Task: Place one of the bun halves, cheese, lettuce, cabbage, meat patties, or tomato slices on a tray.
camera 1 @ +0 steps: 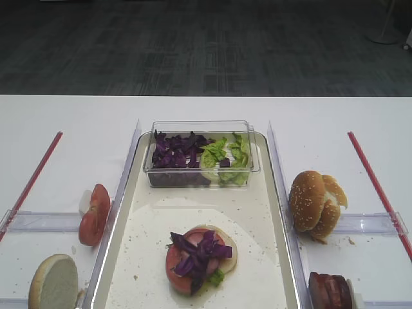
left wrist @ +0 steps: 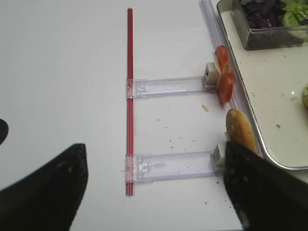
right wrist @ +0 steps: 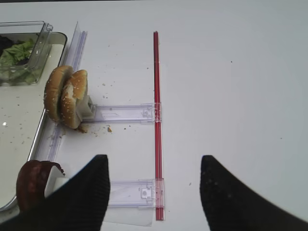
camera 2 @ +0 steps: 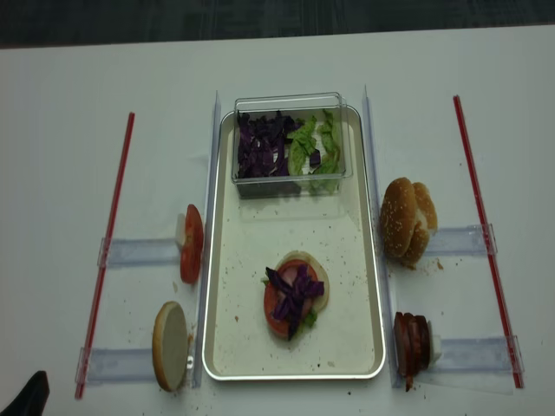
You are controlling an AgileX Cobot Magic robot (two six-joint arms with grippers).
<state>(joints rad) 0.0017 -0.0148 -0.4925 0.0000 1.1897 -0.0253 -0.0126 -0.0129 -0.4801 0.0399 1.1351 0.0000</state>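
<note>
The tray (camera 1: pixel 147 248) lies mid-table. On it a bun half carries a tomato slice (camera 1: pixel 175 261) topped with cabbage (camera 1: pixel 199 251). More cabbage (camera 1: pixel 174 153) and lettuce (camera 1: pixel 226 153) fill a clear tub. Left of the tray stand tomato slices (camera 1: pixel 94 214) and a pale bun half (camera 1: pixel 55 283). On the right are sesame bun halves (camera 1: pixel 313 203) and meat patties (camera 1: pixel 329 291). No cheese shows. My left gripper (left wrist: pixel 154 154) hangs open over the bare table left of the bun half (left wrist: pixel 239 132). My right gripper (right wrist: pixel 154 163) is open and empty, right of the patties (right wrist: pixel 30 183).
The clear plastic tub (camera 1: pixel 201 129) sits at the tray's far end. Red strips (camera 1: pixel 374 187) (camera 1: pixel 32 177) run down both sides of the table. Clear plastic holders (left wrist: pixel 168 166) (right wrist: pixel 130 113) link them to the tray. Crumbs dot the table. The far table edge borders dark floor.
</note>
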